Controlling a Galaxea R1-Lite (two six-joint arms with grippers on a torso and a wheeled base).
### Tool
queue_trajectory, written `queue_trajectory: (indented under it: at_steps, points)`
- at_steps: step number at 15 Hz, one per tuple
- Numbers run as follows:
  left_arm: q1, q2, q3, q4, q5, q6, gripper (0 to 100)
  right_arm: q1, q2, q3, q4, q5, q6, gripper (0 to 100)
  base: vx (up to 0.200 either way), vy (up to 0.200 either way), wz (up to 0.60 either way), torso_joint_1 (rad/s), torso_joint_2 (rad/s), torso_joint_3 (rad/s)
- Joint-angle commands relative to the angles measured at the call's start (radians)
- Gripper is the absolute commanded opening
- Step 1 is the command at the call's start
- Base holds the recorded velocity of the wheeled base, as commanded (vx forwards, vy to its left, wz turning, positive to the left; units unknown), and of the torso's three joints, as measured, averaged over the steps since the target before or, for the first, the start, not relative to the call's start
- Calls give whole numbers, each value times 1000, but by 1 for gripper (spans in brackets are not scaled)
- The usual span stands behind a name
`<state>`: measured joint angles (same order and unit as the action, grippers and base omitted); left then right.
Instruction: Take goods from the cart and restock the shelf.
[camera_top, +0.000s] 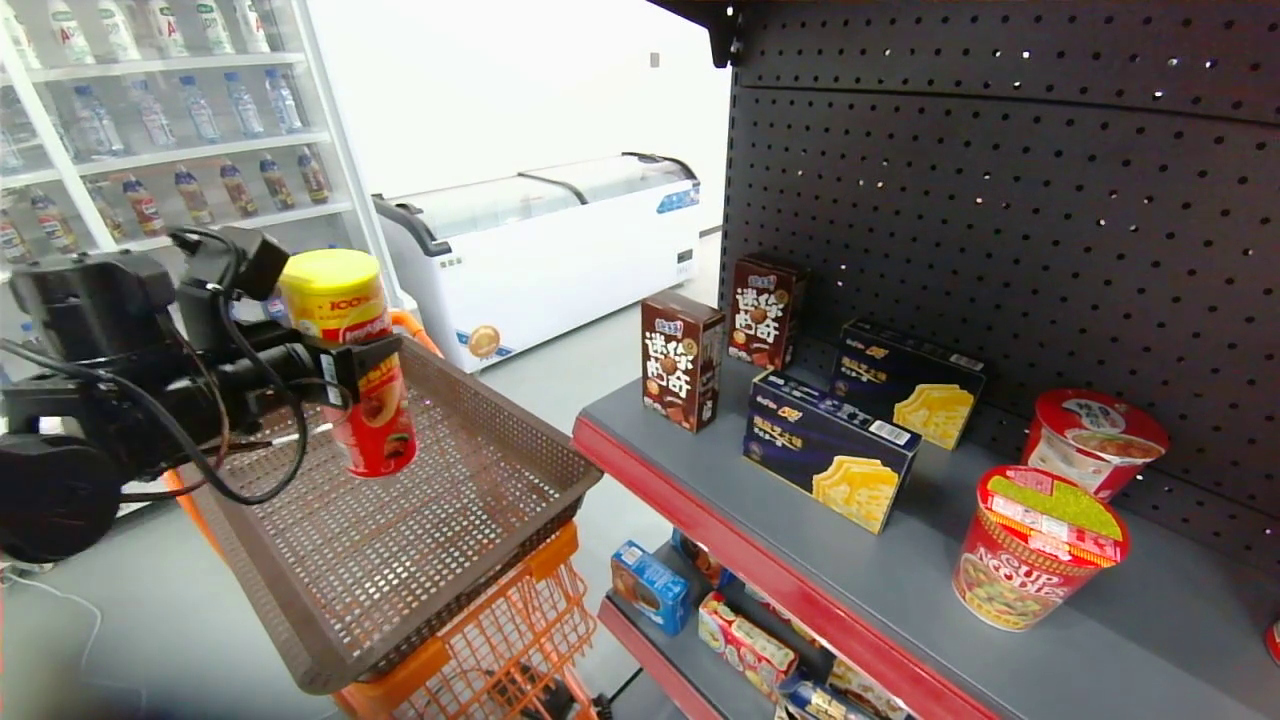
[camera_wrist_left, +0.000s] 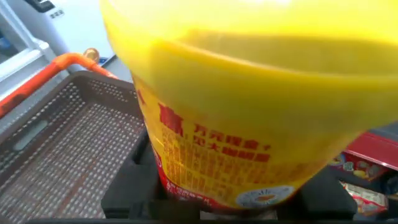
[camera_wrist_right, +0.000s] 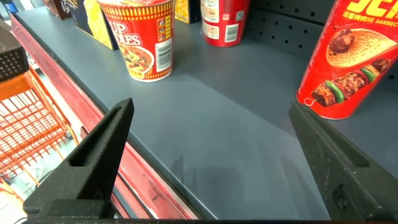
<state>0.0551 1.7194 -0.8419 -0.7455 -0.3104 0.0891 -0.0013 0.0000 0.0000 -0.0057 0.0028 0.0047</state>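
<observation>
Up above the cart's brown basket (camera_top: 450, 520), the left gripper (camera_top: 358, 372) had its fingers clamped on a yellow-lidded can (camera_top: 335, 295); the right gripper (camera_wrist_right: 211, 112) hung with fingers apart over the grey shelf (camera_wrist_right: 236, 149), near a red can (camera_wrist_right: 348, 56).

Grey shelf (camera_top: 900, 575), snack boxes (camera_top: 830, 450), noodle cups (camera_top: 1035, 548), red canister (camera_wrist_right: 348, 56)

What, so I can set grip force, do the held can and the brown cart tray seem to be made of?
The can looks like a paperboard tube with glossy printed wrap, going by its straight walls and sheen; its yellow lid seems smooth plastic. The tray is probably painted metal or hard plastic, matte brown, with rows of punched holes.
</observation>
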Motion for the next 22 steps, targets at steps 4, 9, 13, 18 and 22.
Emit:
queue_trajectory:
  at_steps: [4,9,13,18,22]
  points:
    - [-77,-417,118,290,-7,0,0,1,2,0,0,0,0,100,0,0,0,0,0,0]
    - [-107,-572,242,314,-9,-3,0,0,2,0,0,0,0,100,0,0,0,0,0,0]
    - [-104,-598,259,342,-42,-34,0,0,2,0,0,-1,0,100,0,0,0,0,0,0]
    - [-116,-607,311,345,-52,-32,0,0,2,0,0,0,0,100,0,0,0,0,0,0]
    - [-173,-664,420,334,-95,-23,0,1,2,0,0,0,0,100,0,0,0,0,0,0]
